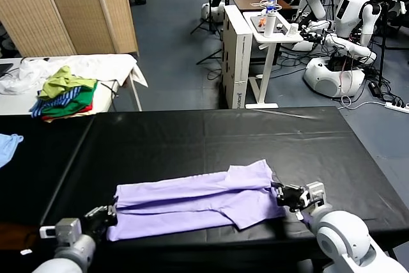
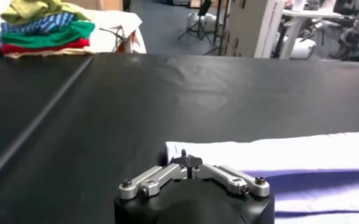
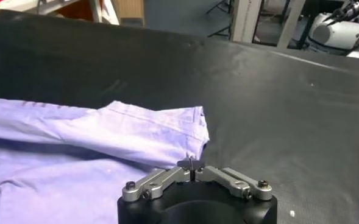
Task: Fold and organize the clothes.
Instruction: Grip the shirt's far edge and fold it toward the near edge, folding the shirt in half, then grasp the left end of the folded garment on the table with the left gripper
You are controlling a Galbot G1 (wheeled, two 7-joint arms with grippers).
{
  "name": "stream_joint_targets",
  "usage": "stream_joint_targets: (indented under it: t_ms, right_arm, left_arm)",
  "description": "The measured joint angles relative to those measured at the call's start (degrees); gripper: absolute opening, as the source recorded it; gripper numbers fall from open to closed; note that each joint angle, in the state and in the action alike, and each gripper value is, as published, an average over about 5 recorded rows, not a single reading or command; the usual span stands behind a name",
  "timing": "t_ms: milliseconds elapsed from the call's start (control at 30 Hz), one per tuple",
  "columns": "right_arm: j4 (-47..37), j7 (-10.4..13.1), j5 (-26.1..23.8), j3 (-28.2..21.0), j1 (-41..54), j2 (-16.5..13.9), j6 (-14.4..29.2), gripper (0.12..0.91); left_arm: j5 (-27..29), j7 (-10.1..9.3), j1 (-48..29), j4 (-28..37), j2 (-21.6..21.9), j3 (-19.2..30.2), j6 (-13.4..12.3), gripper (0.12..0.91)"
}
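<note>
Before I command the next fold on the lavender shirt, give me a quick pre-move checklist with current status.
1. T-shirt lying flat in a long folded strip on the black table: ok.
2. Left gripper at the shirt's left end, shut: ok.
3. Right gripper at the shirt's right end, shut: ok.
4. Fabric actually pinched in the right gripper: ok; in the left gripper: cannot tell.
5. Table beyond the shirt free for the fold: ok.
6. Garment pile and blue cloth away from the shirt: ok.

Pale lavender T-shirt point(image 1: 204, 199), a bit of dark reddish print showing at its far edge. Black desk point(image 1: 211, 139). Pile of garments point(image 1: 64, 94): yellow-green on top, blue-striped, green, red at bottom. Light blue cloth point(image 1: 7, 145). White sheet point(image 1: 108, 68) under pile.
</note>
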Motion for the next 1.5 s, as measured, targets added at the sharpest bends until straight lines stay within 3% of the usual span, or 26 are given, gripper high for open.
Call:
stream_joint_targets:
  t_ms: [133,233,333,500,633,767,1033,1300,1500]
  right_arm:
    - [0.47,-0.17,0.05,0.08,-0.2,-0.09,0.0,0.156]
    - [1.11,-0.16,0.07,0.4,-0.69,-0.32,0.0,0.279]
    - [1.97,-0.16,0.18,0.81,-1.28,-0.48,0.0,0.465]
    - [3.52,-0.05,1.03,1.79,-1.65,-0.47,0.0,0.765]
    - [3.51,0.86,2.69,2.17,-0.33,0.4,0.0,0.89]
    - [1.69,1.92,3.72,1.09,2.56,1.83,0.0,0.906]
    - [-4.62,4.35,2.52,-3.17,10.01,5.52,0.25,0.907]
    - [-10.4,4.13,0.4,-6.18,14.24,8.23,2.2,0.905]
    - [-13.5,4.02,-0.71,-7.53,15.98,9.75,2.79,0.792]
  left_arm:
    - [2.0,-1.73,0.71,-0.36,-0.66,0.96,-1.37,0.147]
    - [3.41,-3.29,1.14,-0.84,-1.26,1.67,-1.48,0.188]
    - [4.02,-4.62,1.89,-1.65,-1.94,2.2,-0.95,0.317]
    - [3.55,-7.64,3.32,-3.43,-2.8,2.66,1.01,0.622]
    - [1.47,-9.06,3.51,-4.99,-2.93,2.24,1.5,0.834]
    - [-2.36,-8.1,1.0,-4.9,-2.06,1.55,1.67,0.902]
    - [-8.54,-4.68,-8.48,1.1,0.0,2.13,1.42,0.907]
    - [-8.51,-4.49,-13.05,7.55,0.24,3.03,1.74,0.907]
    - [-8.16,-4.38,-12.93,8.73,-0.17,3.08,1.75,0.907]
